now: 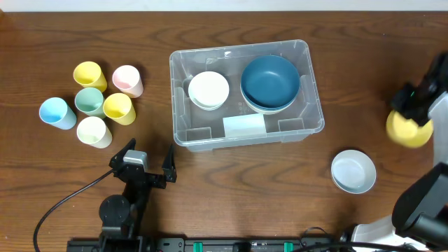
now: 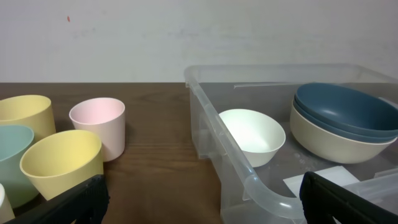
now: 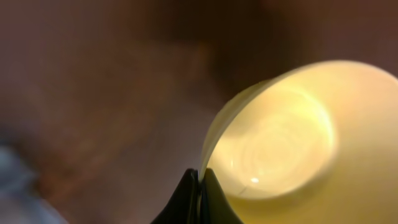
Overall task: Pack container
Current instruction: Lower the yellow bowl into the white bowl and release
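Closest to my right wrist lens, the right gripper (image 3: 199, 186) has its two black fingertips pinched on the thin rim of a pale yellow plastic bowl (image 3: 286, 143), which fills much of that blurred view. From overhead I see this bowl near the right edge of the dark wooden table (image 1: 280, 189), well apart from the container (image 1: 178, 70). That large clear plastic rectangular bin sits around the middle of the table.

Inside it, a small white round bowl (image 1: 208, 89) rests on the left. A dark blue bowl (image 1: 269, 80) sits on the right, and my left wrist view shows it nested in a second blue one over a cream bowl (image 2: 329, 143). A pale rectangular label (image 1: 243, 126) lies on the base near the front wall.

The left gripper (image 1: 149, 151) is spread wide with nothing between its fingers, just in front of the bin's near left corner. Six pastel plastic cups (image 1: 89, 100) cluster left of the bin. A pale bluish-white bowl (image 1: 353, 170) stands on the table off the bin's front right corner.
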`<action>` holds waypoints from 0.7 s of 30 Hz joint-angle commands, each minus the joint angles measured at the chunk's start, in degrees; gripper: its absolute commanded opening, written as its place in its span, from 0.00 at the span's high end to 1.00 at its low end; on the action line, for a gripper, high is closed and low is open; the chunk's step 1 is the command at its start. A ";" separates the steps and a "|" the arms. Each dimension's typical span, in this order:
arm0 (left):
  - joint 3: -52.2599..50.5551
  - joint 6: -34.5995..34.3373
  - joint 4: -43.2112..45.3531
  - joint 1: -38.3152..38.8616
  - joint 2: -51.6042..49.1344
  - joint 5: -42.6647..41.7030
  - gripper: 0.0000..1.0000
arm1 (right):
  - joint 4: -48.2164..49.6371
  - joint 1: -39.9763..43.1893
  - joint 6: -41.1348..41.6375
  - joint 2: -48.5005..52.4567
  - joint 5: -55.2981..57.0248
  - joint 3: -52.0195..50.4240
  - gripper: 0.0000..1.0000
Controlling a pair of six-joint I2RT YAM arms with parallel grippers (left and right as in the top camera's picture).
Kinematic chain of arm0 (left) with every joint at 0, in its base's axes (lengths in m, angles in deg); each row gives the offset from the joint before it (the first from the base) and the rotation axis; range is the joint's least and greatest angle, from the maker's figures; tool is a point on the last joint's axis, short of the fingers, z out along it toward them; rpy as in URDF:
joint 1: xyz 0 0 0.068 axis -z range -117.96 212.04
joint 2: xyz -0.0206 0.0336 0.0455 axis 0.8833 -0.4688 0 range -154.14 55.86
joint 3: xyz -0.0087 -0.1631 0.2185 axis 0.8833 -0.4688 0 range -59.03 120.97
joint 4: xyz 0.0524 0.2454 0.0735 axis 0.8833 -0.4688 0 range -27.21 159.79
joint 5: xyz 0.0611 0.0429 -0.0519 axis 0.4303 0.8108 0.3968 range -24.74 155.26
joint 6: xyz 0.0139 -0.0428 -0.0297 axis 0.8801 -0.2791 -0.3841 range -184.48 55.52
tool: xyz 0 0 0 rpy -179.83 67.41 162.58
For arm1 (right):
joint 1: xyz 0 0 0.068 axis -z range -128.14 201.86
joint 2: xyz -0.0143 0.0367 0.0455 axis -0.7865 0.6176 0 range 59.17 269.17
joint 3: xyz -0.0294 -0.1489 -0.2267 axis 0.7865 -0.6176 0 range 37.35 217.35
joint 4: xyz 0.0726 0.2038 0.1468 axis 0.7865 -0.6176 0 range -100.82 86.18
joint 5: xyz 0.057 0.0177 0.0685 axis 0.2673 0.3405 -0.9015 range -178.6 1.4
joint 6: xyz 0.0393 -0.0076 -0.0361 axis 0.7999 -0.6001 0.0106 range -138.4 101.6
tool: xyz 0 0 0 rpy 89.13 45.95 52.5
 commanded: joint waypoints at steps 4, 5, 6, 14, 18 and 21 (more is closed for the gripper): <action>-1.05 0.79 -1.88 0.24 0.33 -0.66 0.02 | -9.77 -6.56 -8.44 -2.43 -6.80 20.65 0.99; -1.05 0.79 -1.88 0.24 0.33 -0.66 0.02 | -11.02 -8.17 -9.81 -2.58 -7.76 23.04 0.99; -1.05 0.79 -1.88 0.24 0.33 -0.66 0.02 | -12.13 -10.43 -11.08 -2.84 -8.81 25.46 0.99; -1.05 0.79 -1.88 0.24 0.33 -0.66 0.02 | -10.56 -34.21 -15.19 -4.37 -9.84 32.76 0.99; -1.05 0.79 -1.88 0.24 0.33 -0.66 0.02 | -7.50 -46.93 -15.34 -3.13 -3.96 32.61 0.99; -1.05 0.79 -1.88 0.24 0.33 -0.66 0.02 | -5.68 -56.68 -15.34 0.17 1.20 32.59 0.99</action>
